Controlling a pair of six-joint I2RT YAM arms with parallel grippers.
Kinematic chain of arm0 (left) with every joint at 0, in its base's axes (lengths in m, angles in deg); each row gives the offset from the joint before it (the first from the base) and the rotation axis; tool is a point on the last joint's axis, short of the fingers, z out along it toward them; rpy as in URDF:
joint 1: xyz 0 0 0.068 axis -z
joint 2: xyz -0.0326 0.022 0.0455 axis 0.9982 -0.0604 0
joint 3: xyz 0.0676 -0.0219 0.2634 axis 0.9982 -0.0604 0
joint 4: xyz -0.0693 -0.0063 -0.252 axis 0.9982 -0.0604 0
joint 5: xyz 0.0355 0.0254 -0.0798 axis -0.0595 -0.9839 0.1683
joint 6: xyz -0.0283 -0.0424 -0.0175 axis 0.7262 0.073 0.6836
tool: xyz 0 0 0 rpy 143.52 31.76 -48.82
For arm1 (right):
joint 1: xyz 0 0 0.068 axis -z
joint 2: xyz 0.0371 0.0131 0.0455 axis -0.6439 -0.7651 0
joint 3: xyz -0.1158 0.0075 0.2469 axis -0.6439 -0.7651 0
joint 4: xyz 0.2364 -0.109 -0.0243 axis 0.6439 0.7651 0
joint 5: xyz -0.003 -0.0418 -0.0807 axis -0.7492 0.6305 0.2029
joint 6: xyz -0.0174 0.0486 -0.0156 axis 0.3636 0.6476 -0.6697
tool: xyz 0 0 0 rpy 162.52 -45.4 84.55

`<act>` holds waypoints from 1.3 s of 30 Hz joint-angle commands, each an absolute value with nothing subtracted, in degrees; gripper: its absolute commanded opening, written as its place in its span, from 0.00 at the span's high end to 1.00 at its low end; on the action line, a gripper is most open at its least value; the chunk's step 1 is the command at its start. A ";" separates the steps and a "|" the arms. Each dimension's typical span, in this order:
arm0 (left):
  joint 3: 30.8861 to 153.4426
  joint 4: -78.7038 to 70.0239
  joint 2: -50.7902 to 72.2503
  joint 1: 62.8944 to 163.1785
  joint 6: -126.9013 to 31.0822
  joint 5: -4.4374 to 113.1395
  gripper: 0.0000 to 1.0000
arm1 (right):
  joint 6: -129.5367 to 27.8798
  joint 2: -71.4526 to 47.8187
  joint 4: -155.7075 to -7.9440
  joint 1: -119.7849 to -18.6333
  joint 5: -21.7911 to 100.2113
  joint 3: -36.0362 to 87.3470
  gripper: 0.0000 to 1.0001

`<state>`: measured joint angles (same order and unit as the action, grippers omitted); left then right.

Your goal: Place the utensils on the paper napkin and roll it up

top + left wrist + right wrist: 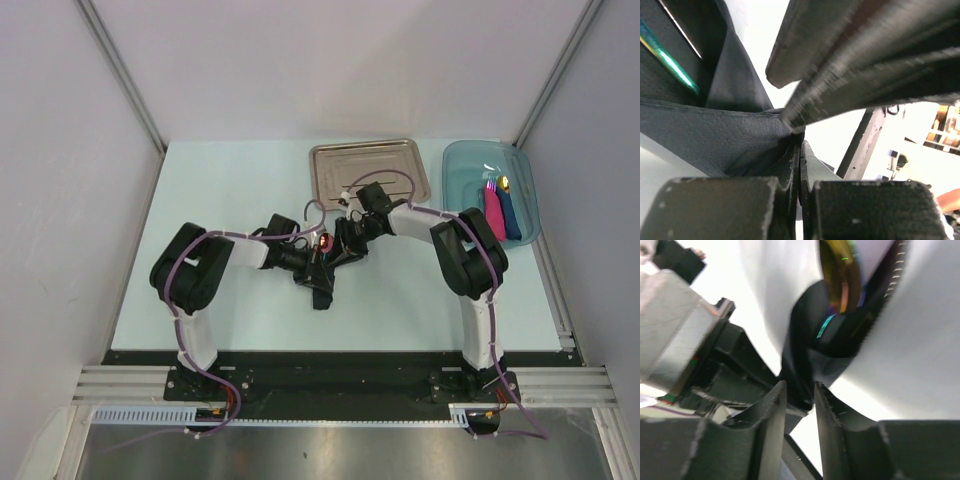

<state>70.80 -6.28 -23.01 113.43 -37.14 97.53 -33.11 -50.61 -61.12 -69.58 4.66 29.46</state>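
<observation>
The black paper napkin lies partly rolled at the table's middle, with both grippers meeting over its far end. My left gripper is shut on a napkin edge, its jaws pressed together. My right gripper is partly open at a dark napkin fold, its fingertips apart. The blue-handled utensil shows its shiny orange-red end sticking out of the napkin, and its iridescent handle lies in the fold. A dark toothed edge beside it may be the dark utensil.
An empty steel tray sits just behind the grippers. A clear blue bin at the back right holds a pink roll and a dark blue roll. Grey walls enclose the table on three sides.
</observation>
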 commanded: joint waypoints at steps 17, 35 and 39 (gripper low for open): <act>70.88 -11.98 -23.20 114.05 -44.99 96.89 0.97 | -35.67 -51.41 -62.12 -72.16 4.31 27.81 0.72; 63.33 -3.62 -5.53 104.20 -31.27 103.14 0.56 | -40.68 -54.13 -60.45 -71.20 8.53 26.49 1.00; 62.36 -3.28 -7.90 105.25 -31.01 103.13 0.64 | -39.89 -54.40 -60.97 -71.02 8.62 26.14 1.00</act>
<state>63.68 -3.96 -6.22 104.03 -32.79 101.38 -38.18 -51.75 -62.67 -71.41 3.83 26.97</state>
